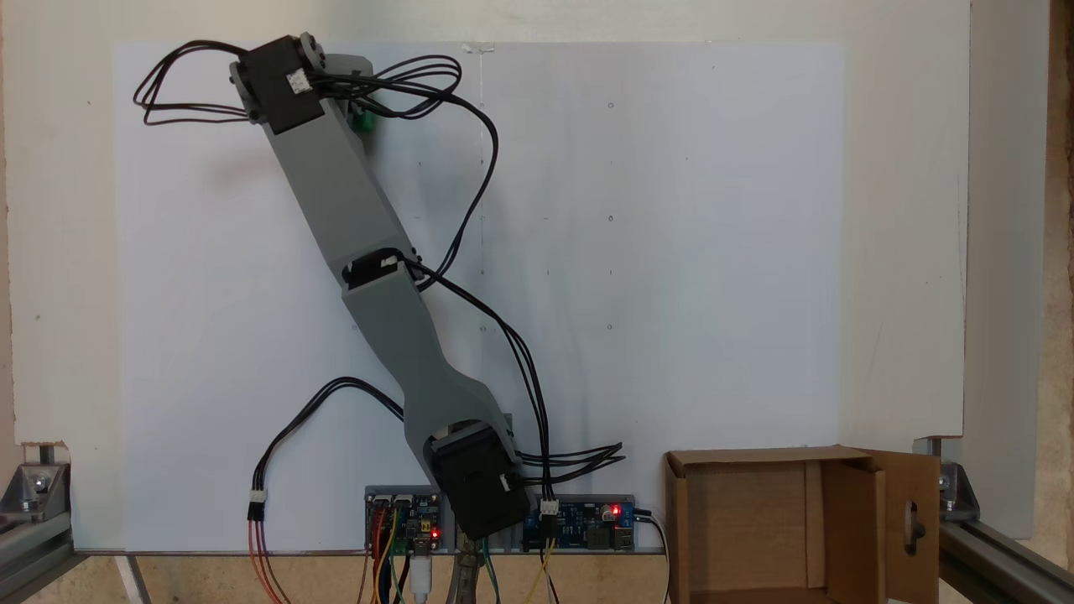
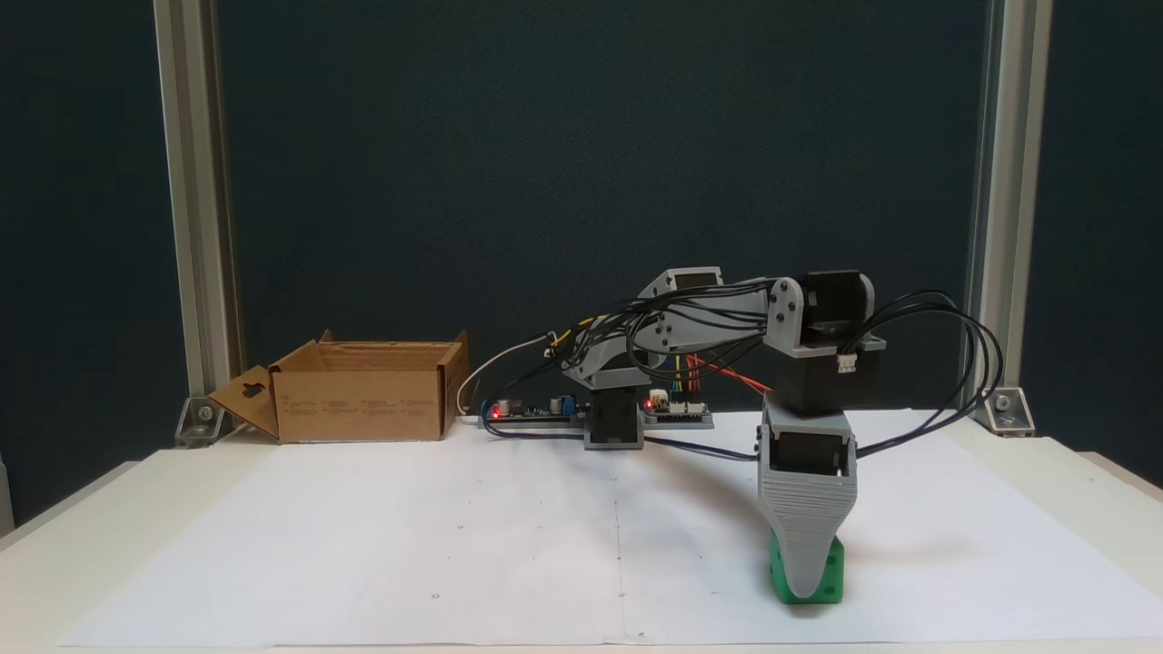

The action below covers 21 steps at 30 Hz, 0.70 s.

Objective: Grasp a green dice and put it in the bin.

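Both fixed views leave you guessing: your tool (image 2: 808, 581) stands down over the green dice (image 2: 829, 574), its grip hidden.

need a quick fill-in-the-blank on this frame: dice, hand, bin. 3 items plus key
1. The hand is down at the ___ dice, far from the arm's base.
2. The bin is made of brown ___.
3. The dice is ___ the bin, on the white paper sheet.
4. The bin's cut-out flap is folded ___.

Missing words: green; cardboard; outside; open
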Each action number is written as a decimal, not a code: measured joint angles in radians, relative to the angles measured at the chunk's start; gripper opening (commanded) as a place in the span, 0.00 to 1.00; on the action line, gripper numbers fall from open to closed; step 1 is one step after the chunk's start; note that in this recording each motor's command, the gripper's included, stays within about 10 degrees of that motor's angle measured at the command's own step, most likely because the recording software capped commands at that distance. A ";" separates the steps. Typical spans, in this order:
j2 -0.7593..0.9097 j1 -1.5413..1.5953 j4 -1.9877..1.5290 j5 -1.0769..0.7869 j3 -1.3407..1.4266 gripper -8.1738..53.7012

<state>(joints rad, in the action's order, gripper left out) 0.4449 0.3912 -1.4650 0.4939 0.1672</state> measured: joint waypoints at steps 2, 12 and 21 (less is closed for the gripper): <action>0.000 0.002 -0.002 0.000 0.000 0.82; 0.000 0.008 0.008 0.000 -0.002 0.80; 0.000 0.000 0.034 0.000 0.000 0.71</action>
<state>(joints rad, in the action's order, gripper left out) 0.4449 0.3912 -1.4312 0.4939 0.1672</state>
